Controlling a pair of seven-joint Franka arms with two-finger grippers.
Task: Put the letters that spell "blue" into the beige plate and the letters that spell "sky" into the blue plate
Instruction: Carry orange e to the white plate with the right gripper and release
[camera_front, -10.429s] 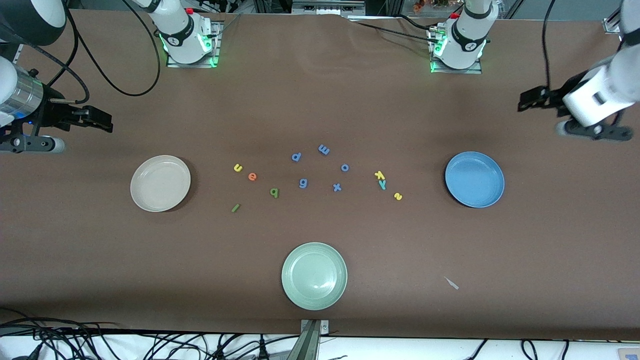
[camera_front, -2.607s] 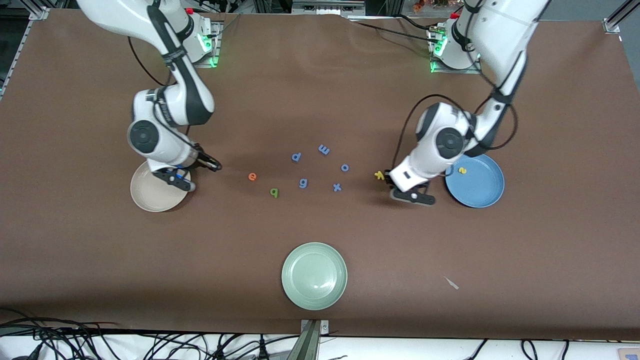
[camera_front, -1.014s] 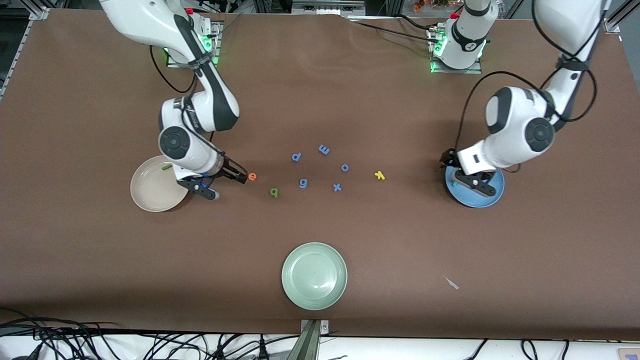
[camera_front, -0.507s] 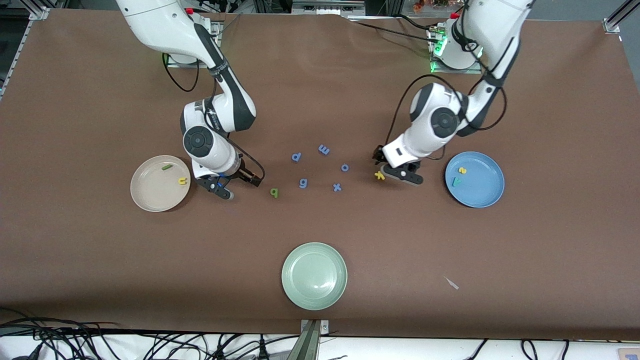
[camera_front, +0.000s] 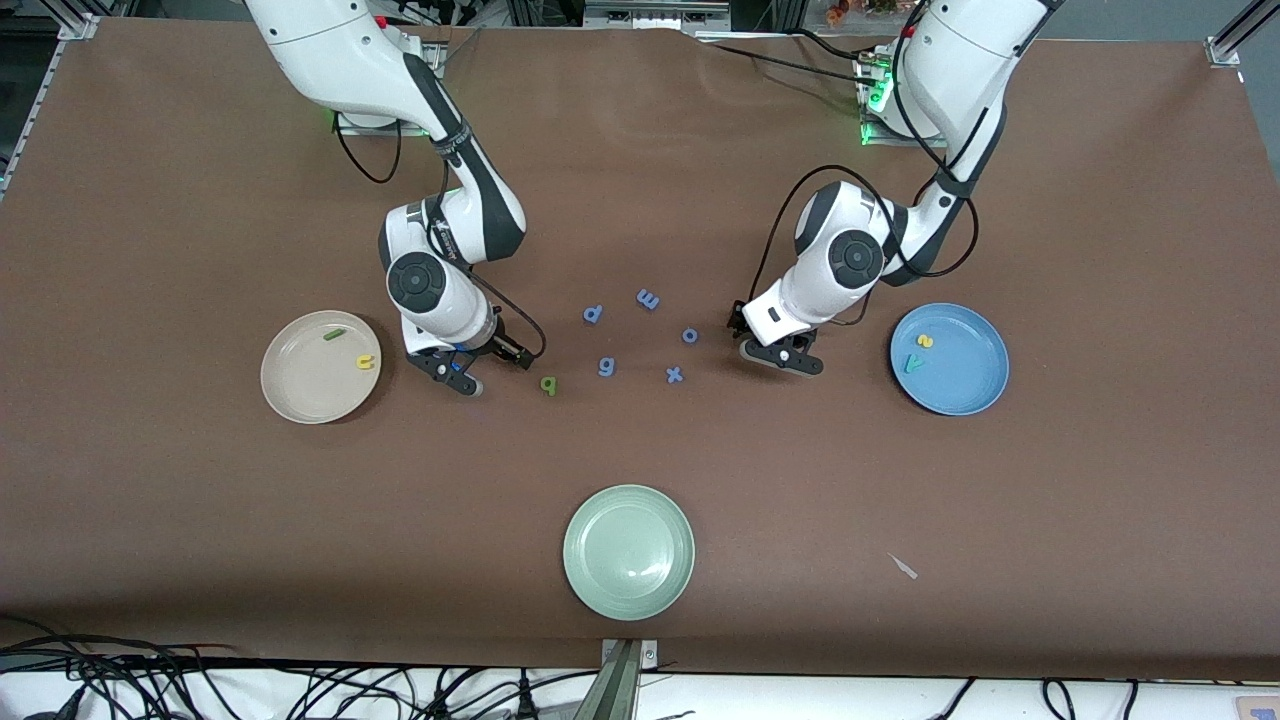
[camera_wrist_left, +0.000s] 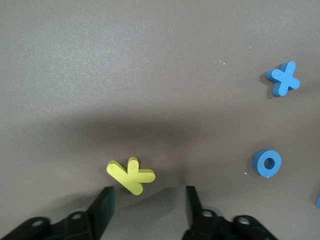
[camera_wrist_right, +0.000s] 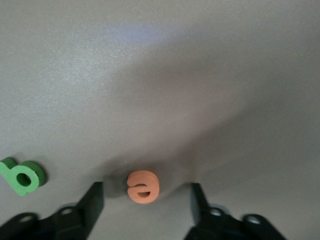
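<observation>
My right gripper (camera_wrist_right: 146, 202) is low over the table and open, with the orange e (camera_wrist_right: 143, 186) lying flat just ahead of its fingertips, untouched. The light green b (camera_front: 548, 384) lies beside it. My left gripper (camera_wrist_left: 147, 205) is open too, and the yellow k (camera_wrist_left: 131, 176) lies just ahead of its jaws. Both the e and the k are hidden under the hands in the front view. The beige plate (camera_front: 300, 395) holds the dark green l (camera_front: 333, 335) and yellow u (camera_front: 366, 362). The blue plate (camera_front: 965, 395) holds the yellow s (camera_front: 925, 341) and teal y (camera_front: 912, 364).
Blue letters lie mid-table between the two grippers: p (camera_front: 592, 314), m (camera_front: 647, 298), o (camera_front: 690, 335), g (camera_front: 606, 367) and x (camera_front: 674, 375). A pale green plate (camera_front: 628, 551) sits nearer the front camera. A small white scrap (camera_front: 903, 566) lies toward the left arm's end.
The left gripper swung from over the blue plate to the k, leaving the y in the plate. The right gripper shifted slightly toward the b and now covers the e.
</observation>
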